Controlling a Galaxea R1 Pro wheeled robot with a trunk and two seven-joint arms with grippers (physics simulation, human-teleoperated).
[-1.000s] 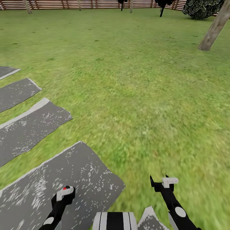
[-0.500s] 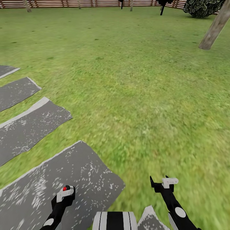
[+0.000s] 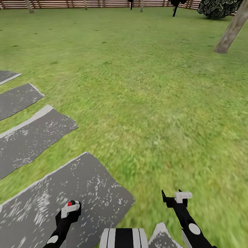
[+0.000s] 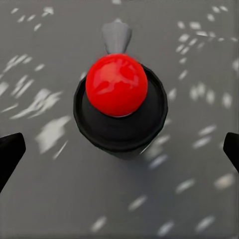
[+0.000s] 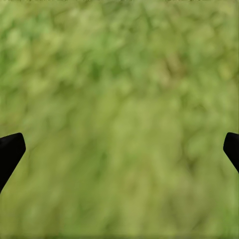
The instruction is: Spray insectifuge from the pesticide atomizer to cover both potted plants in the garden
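Garden: green lawn spreading from the robot to a brown slatted wooden fence along the far edge.
Stepping slabs: dark grey, pale-flecked stone slabs set in a row through the grass on the robot's left side, the nearest one lying under the left arm.
Trees: a leaning pale-brown trunk at far right; thinner trunks near the fence; a dark speckled leafy mass at the far right corner.
Left gripper: black with a white block, held low over the nearest slab. In the left wrist view its two black fingertips sit at opposite edges of the picture, spread wide, with the red ball on its black base between them.
Red ball on black round base: seen in the left wrist view, in front of the flecked grey slab surface; also a red spot at the left gripper in the head view.
Right gripper: black with a white block, held low over the grass, to the right of the nearest slab. In the right wrist view its fingertips stand far apart, holding nothing, with blurred grass beyond.
Robot trunk: black-and-white striped part at the bottom centre.
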